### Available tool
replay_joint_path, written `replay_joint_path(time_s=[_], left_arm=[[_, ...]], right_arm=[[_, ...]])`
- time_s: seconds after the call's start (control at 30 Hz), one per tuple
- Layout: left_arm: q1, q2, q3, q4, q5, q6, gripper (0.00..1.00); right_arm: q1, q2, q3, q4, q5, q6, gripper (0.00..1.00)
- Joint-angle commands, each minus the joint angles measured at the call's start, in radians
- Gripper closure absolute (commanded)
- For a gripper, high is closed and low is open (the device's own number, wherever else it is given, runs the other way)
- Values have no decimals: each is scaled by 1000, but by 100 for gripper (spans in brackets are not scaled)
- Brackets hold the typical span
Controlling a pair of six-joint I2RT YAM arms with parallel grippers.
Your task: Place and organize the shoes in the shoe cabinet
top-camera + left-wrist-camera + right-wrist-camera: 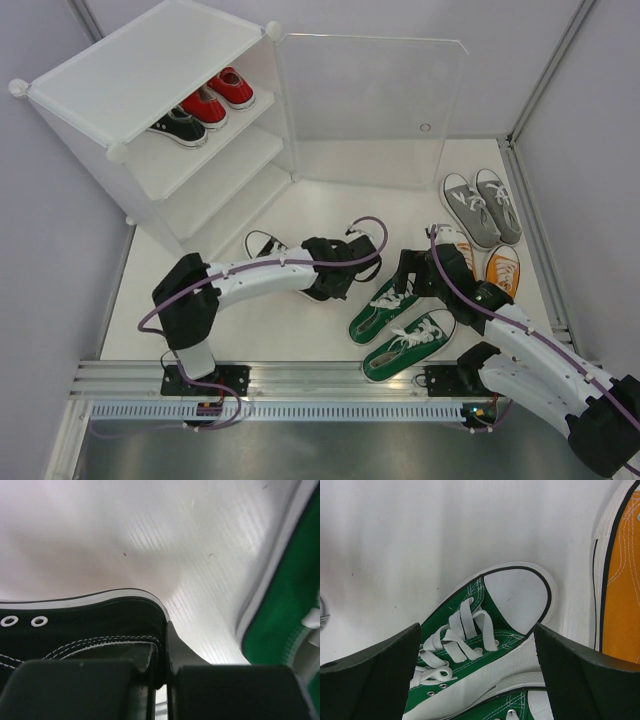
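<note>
Top view, cabinet: the cabinet [150,60] stands at the back left with its door [370,110] swung open. Its top shelf holds the red pair [220,97] and a shelved black shoe [180,127] beside it.
Top view, table: the grey pair [482,205] sits at the right. An orange shoe [503,268] lies just beside the right arm. Two green shoes [400,330] lie side by side near the front of the table [300,340].
Top view, arms: the left gripper [335,270] holds the loose black shoe [262,243] above mid-table. The right gripper [400,290] hangs over the farther green shoe.
Left wrist view, tool: the fingers [75,690] are pinched together on the side wall of the loose black shoe, at its opening. The shoe's sole looks to be off the table. A green shoe shows at the right edge.
Right wrist view, tool: the jaws stand wide apart with nothing held. The fingers [375,675] straddle the farther green shoe [485,630] at its laces. The orange shoe sits just to the right.
Step in hand: probably picking up the loose black shoe to join its mate.
Next move: lift it clear of the green shoes, carry it to the top shelf, and set it beside the shelved black shoe, facing the same way. The right gripper would then need to lower and close on the green shoe.
</note>
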Motion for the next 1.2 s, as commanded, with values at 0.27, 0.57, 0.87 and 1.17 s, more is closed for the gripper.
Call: replay_joint_path(time_s=[0.27,0.57,0.87,1.17], left_arm=[[114,-152,683,-473,-42,225,98],[381,-152,967,-575,91,442,98],[622,-167,966,-521,241,501,98],[760,-146,973,-484,274,554,94]], right_arm=[[-1,-36,-9,37,-18,-2,4],[0,-43,-12,41,-24,-2,4],[0,-35,-16,46,-29,-1,4],[-1,-27,-17,48,-29,1,4]])
